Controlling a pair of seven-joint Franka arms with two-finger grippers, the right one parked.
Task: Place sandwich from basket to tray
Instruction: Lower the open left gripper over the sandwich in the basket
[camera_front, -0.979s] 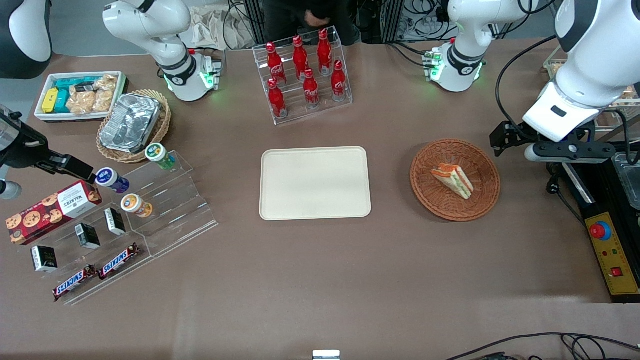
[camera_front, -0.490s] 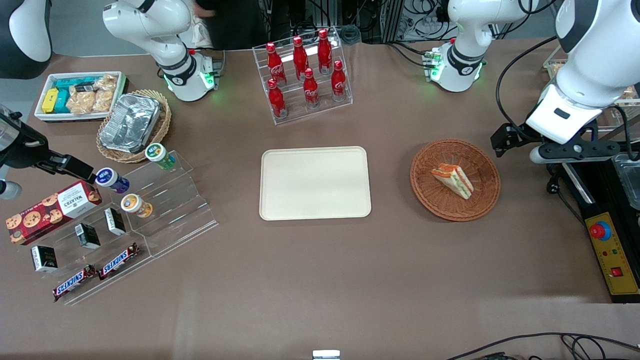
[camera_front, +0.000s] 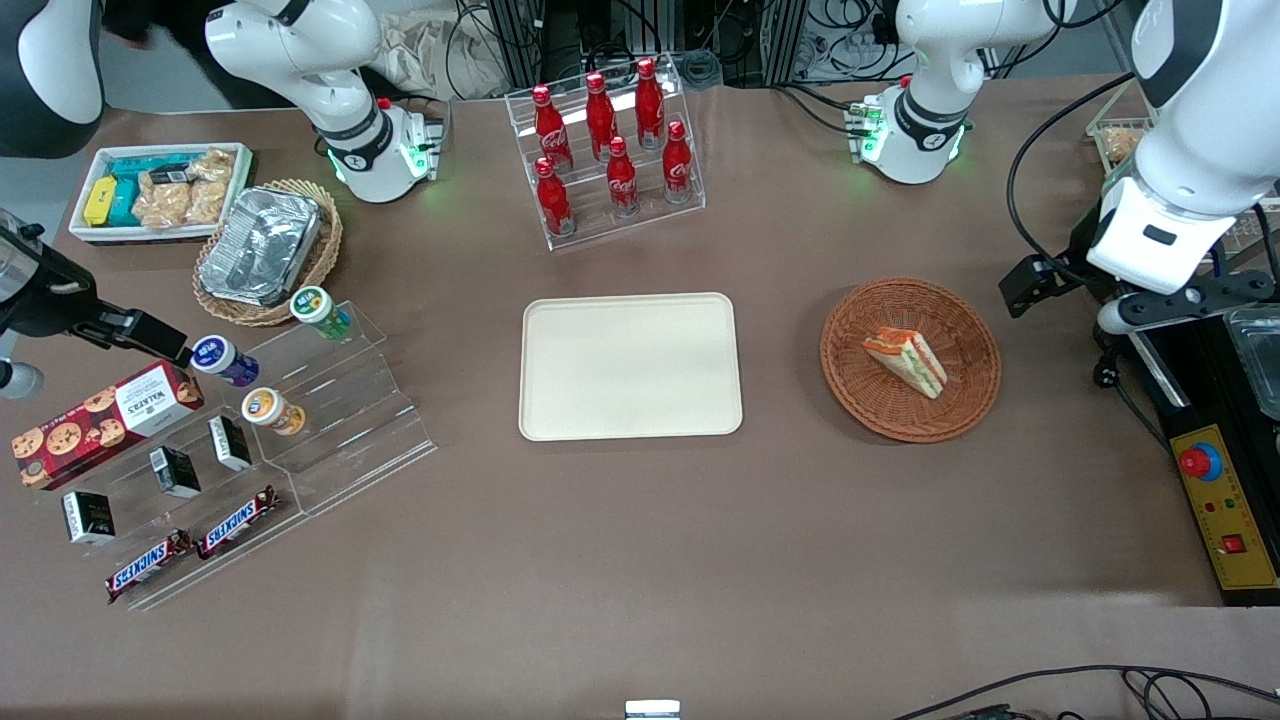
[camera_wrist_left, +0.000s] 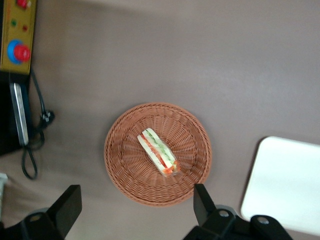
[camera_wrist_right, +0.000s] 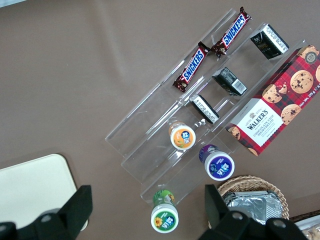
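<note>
In the front view, one sandwich (camera_front: 906, 361) is seen lying in one reddish-brown basket (camera_front: 910, 359), with one cream tray (camera_front: 630, 366) well apart from it toward the parked arm's end of the table. Six red bottles (camera_front: 612, 150) are counted in a clear rack farther from the camera than the tray. The gripper (camera_front: 1160, 300) is held above the table toward the working arm's end, beside the basket and apart from it. In the left wrist view, the gripper (camera_wrist_left: 135, 207) is shown with its two fingers (camera_wrist_left: 67, 206) spread wide, nothing gripped, above the basket (camera_wrist_left: 157, 154) holding the sandwich (camera_wrist_left: 158, 152); a part of the tray (camera_wrist_left: 285, 187) is visible. In the right wrist view, two Snickers bars (camera_wrist_right: 212, 47), three black packets (camera_wrist_right: 229, 81) and three round cups (camera_wrist_right: 182, 137) are counted on a clear stand.
</note>
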